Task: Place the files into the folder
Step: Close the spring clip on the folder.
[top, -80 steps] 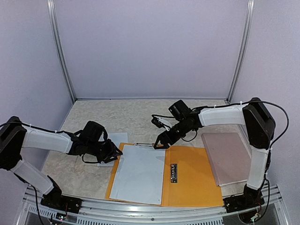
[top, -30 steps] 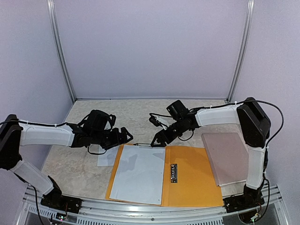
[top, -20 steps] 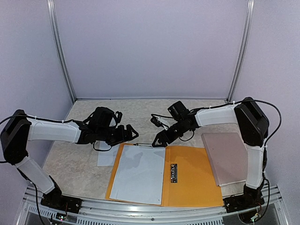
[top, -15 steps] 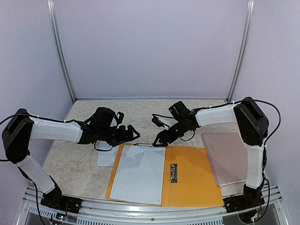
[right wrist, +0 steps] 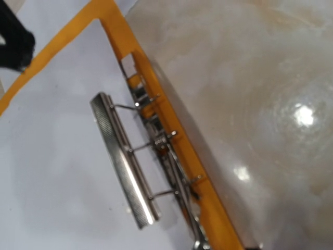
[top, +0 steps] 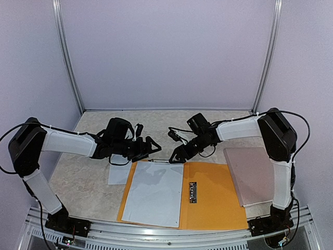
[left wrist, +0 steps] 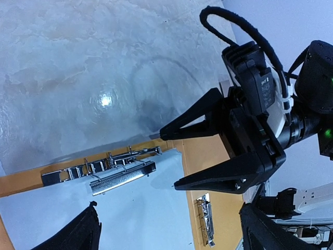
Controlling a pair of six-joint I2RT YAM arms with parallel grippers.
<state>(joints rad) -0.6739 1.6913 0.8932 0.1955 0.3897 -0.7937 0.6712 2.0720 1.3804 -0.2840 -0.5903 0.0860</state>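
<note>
An open orange folder [top: 213, 200] lay on the surface, with one white sheet [top: 153, 192] inside by its metal clip [left wrist: 122, 177]. The left jaws and right jaws stood wide and empty beside the clip. A careless push there could have creased or shifted the sheet.

Reach inward from 2 sides, low, nearly tip to tip. On the left arm [top: 67, 143], bent at a raised elbow: left gripper [top: 152, 148] spread wide, empty. On the right arm [top: 239, 127], folded at a high elbow: right gripper [top: 177, 156] parted too, nothing between its fingers [left wrist: 195, 117].
</note>
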